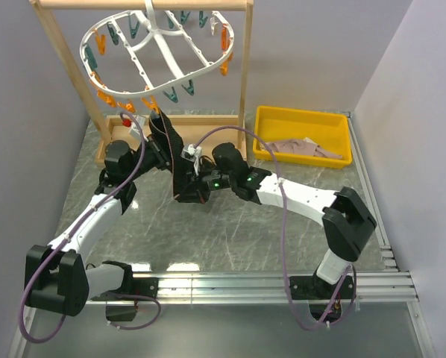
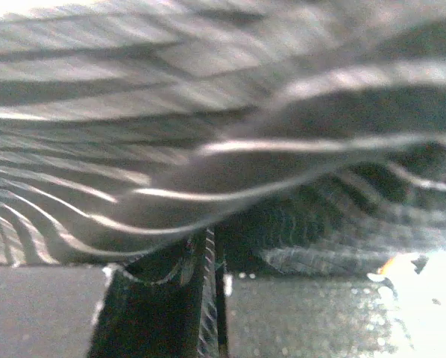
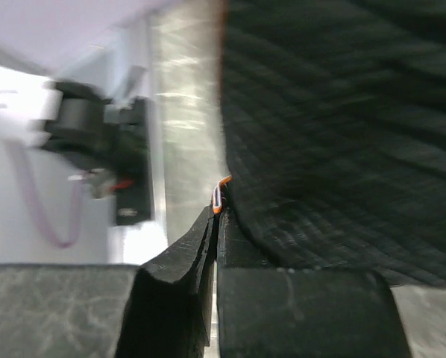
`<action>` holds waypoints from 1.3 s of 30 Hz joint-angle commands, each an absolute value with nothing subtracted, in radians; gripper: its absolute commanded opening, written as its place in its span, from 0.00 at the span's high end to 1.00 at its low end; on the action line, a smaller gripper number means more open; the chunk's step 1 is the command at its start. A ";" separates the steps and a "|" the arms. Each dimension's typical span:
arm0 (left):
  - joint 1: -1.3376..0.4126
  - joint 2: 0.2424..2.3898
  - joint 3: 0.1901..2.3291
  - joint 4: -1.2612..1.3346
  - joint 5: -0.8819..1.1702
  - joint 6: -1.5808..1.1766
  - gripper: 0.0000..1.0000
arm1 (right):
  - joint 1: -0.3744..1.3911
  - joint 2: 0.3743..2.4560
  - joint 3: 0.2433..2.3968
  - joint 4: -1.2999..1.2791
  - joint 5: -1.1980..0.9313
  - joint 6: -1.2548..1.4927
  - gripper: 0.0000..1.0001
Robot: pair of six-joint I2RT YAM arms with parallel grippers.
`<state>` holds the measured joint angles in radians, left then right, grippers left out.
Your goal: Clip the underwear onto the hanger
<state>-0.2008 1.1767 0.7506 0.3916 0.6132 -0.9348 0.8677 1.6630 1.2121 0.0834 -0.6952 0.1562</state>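
Observation:
The black knit underwear [image 1: 175,153] hangs stretched between my two grippers, just below the near rim of the white oval hanger [image 1: 208,68]. The hanger carries orange and teal pegs [image 1: 180,92]. My left gripper [image 1: 157,134] holds the upper end. In the left wrist view it [image 2: 208,257] is shut on a thin fold of the ribbed underwear [image 2: 208,112], which fills that view. My right gripper [image 1: 193,186] holds the lower end. In the right wrist view it [image 3: 217,218] is shut on the underwear's [image 3: 342,134] edge, with the small orange tag [image 3: 218,198] at its tips.
A wooden frame [image 1: 66,71] holds the hanger at the back left, its base on the table. A yellow tray [image 1: 297,115] at the back right holds a pinkish-beige cloth [image 1: 301,148]. Grey walls close in both sides.

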 commanded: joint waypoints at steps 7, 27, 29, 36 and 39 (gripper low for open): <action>-0.170 1.080 0.773 0.295 0.635 -0.867 0.77 | 0.859 1.744 1.273 0.069 -0.303 0.164 1.00; 0.026 0.908 0.807 0.042 0.769 -0.747 0.47 | 0.851 1.956 1.390 0.143 -0.181 0.238 1.00; 0.038 0.914 0.827 0.009 0.775 -0.730 0.46 | 0.851 1.976 1.400 0.143 -0.192 0.239 1.00; 0.078 0.956 0.876 0.003 0.798 -0.690 0.42 | 0.850 1.996 1.431 0.133 -0.215 0.238 0.75; 0.081 0.966 0.893 0.003 0.807 -0.667 0.42 | 0.847 1.985 1.431 0.126 -0.224 0.241 0.72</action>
<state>0.0750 0.9607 0.8391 0.0013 0.7723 -0.7170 0.8562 1.9968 1.3972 0.1204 -0.2096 0.2386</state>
